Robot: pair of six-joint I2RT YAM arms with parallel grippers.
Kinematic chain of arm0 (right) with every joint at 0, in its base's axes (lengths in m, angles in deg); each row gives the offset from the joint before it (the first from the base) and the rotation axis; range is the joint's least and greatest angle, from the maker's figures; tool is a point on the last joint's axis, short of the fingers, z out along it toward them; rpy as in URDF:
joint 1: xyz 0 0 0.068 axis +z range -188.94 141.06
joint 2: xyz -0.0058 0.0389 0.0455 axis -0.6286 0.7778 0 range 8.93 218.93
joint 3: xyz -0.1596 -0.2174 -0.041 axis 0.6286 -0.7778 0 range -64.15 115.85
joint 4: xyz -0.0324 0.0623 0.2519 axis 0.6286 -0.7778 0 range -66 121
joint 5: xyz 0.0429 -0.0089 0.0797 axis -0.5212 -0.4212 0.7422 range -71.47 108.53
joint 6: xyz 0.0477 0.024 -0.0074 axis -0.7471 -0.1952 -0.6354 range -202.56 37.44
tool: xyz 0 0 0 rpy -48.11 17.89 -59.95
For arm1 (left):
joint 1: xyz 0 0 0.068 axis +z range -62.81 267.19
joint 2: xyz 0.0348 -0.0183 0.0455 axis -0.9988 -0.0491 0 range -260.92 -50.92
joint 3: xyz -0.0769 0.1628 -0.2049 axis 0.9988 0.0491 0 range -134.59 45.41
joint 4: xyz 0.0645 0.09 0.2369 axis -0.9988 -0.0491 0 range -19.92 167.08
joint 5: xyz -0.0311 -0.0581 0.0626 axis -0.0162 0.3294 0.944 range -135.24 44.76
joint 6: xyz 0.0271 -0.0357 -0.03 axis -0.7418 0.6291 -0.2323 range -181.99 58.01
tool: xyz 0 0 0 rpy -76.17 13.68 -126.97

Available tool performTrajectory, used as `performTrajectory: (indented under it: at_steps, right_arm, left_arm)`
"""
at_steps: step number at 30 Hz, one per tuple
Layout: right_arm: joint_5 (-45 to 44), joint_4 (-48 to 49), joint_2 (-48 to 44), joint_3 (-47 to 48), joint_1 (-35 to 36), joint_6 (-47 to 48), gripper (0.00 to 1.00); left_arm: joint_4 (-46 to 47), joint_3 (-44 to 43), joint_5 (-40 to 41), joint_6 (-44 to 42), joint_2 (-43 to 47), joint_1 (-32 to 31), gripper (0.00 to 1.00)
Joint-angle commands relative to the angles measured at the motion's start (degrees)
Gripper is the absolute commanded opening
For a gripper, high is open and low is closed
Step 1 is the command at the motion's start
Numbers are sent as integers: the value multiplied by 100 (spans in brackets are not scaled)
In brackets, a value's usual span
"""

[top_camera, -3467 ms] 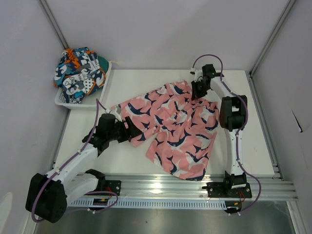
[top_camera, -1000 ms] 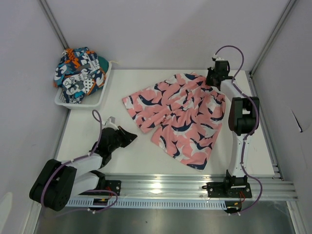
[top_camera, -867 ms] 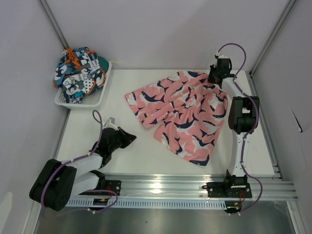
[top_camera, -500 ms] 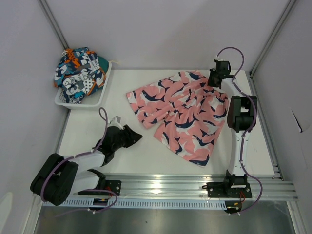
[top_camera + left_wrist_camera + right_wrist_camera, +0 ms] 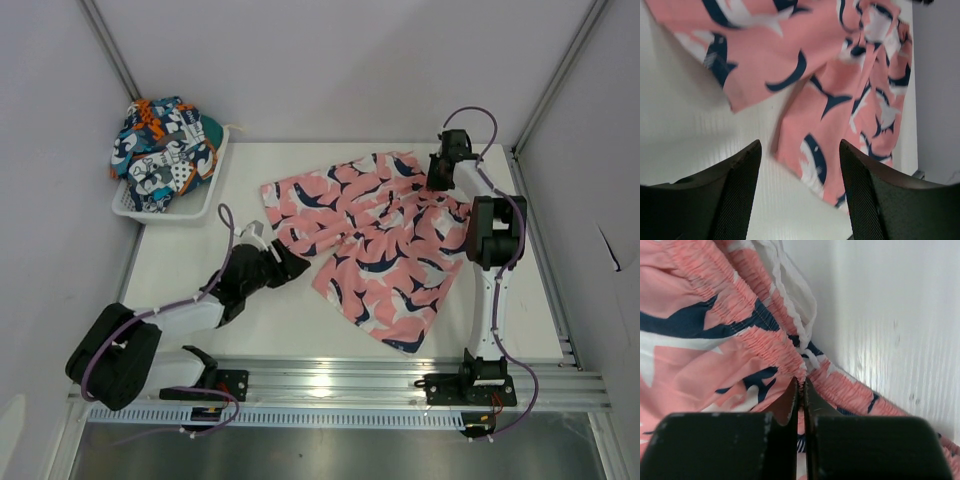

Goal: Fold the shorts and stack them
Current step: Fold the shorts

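Note:
The pink shark-print shorts lie spread across the middle and right of the table. At their far right corner my right gripper is shut on the elastic waistband. In the right wrist view the gripper pinches the gathered pink waistband, and the white drawstring lies just beyond. My left gripper is open, low over the table by the near edge of the left leg. In its wrist view the gripper has nothing between its fingers, and the shorts lie ahead. The patchwork shorts sit bunched in the basket.
A white basket stands at the table's far left corner, holding the patchwork shorts. Grey walls close in the left, back and right sides. An aluminium rail runs along the near edge by the arm bases.
My left gripper has closed a little and reached rightward to the left leg's edge. The right gripper has stayed shut on the waistband while the shorts shifted a little.

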Motion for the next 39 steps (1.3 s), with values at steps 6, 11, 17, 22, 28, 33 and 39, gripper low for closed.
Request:
performTrajectory:
  at_steps: [6,11,17,22,28,33,39]
  right_arm:
    - [-585,-1233,-1667,-2365,919,-481,0]
    - [-997,-1583,-2514,-2881,1422,-463,44]
    - [-192,-1024,-2884,-2644,956,-753,48]
    - [995,-337,-2604,-2670,543,-1254,48]
    - [2385,865,-2331,-2925,393,-1965,47]
    - [2764,1281,-2059,-2890,437,-2326,48]
    - [2501,1334,-1873,-2776,551,-2424,49]
  left_arm:
    - [-1247,-1353,-55,-704,137,953,67]
    - [-1688,-1837,-37,-899,102,1339,67]
    - [-1759,-2329,-221,-759,-284,2006,68]
    - [-2021,-3163,-424,-890,-732,2526,68]
    - [-2374,-3955,-450,-1022,-1312,2992,68]
    - [-2304,-4078,-512,-987,-1568,3300,69]
    - [-2321,-4096,-406,-1101,-1726,3345,68]
